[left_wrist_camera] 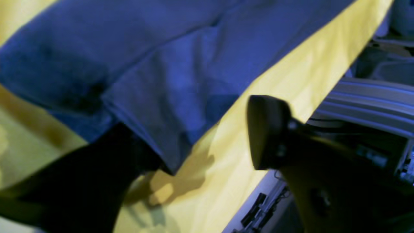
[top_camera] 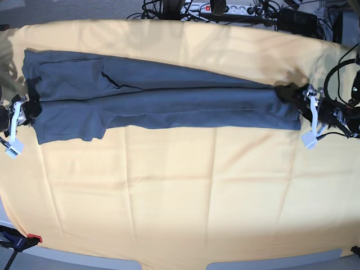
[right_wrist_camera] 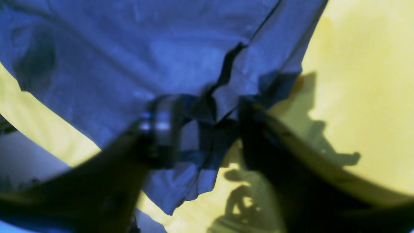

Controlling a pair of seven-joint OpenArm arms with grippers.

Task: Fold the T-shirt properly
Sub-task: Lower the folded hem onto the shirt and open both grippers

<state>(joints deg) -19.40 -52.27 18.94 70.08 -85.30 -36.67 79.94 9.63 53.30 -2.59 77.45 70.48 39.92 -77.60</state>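
T-shirt (top_camera: pixel 163 95), slate-grey, is stretched lengthwise, folded narrow; right gripper (right_wrist_camera: pixel 200 129) is partly open at its edge, left gripper (left_wrist_camera: pixel 207 142) is spread apart.

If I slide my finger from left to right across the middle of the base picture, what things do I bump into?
Right gripper → T-shirt, stretched long over the yellow cloth → left gripper.
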